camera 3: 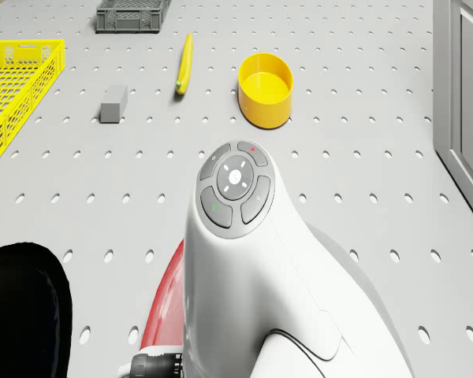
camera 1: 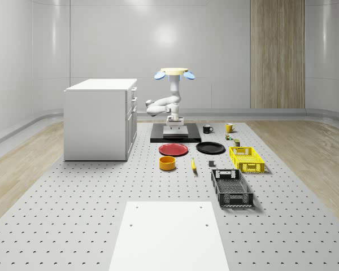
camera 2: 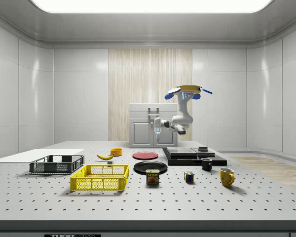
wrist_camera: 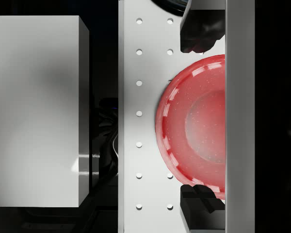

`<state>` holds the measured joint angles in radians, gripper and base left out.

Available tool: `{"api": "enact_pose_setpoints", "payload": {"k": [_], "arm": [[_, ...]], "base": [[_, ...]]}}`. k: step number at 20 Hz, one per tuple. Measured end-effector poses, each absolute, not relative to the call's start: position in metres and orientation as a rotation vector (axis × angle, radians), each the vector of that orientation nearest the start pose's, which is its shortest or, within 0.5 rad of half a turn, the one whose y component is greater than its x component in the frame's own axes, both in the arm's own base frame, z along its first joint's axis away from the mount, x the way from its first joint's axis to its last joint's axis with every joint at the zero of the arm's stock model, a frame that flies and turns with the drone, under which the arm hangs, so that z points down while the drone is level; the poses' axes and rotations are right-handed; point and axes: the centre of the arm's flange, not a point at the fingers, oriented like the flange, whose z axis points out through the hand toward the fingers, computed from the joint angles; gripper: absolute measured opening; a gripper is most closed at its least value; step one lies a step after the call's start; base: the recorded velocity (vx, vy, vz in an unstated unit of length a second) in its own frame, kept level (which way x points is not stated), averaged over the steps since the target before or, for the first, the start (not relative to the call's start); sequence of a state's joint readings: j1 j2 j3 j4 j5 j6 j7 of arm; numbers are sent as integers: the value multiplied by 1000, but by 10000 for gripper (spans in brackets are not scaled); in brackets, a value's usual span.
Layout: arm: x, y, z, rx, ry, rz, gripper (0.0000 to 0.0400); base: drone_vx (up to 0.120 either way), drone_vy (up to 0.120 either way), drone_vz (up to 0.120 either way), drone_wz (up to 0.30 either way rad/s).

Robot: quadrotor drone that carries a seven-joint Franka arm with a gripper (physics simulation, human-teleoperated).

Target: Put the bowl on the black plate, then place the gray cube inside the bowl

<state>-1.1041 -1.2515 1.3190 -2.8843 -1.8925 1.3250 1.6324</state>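
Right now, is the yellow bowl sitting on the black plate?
No. In the whole-scene view the bowl rests on the bare table, apart from the black plate.

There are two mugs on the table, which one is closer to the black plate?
The black mug: in the whole-scene view it stands just behind the black plate, beside the dark platform. The yellow mug stands farther toward that view's right.

Plates: 2, 1 red (camera 1: 173, 149), 1 black (camera 1: 210, 148). Crates: 2, 1 yellow (camera 1: 247, 159), 1 dark (camera 1: 231, 188). Mugs: 2, 1 black (camera 1: 207, 129), 1 yellow (camera 1: 229, 127). Bowl (camera 1: 167, 163): 1. Banana (camera 1: 193, 165): 1. Gray cube (camera 1: 211, 164): 1. Can (camera 2: 152, 177): 1. Puzzle cube (camera 2: 188, 177): 1. Cabinet (camera 1: 99, 118): 1.
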Motion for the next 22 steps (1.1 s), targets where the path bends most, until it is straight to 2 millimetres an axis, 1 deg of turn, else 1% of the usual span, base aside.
{"api": "enact_pose_setpoints", "payload": {"k": [8,13,14,22], "arm": [[307,0,491,1,-2,785,400],[307,0,491,1,-2,785,400],[307,0,491,1,-2,785,400],[307,0,491,1,-2,785,400]], "base": [[120,0,0,0],[120,0,-120,0],[120,0,-40,0],[120,0,0,0]]}}
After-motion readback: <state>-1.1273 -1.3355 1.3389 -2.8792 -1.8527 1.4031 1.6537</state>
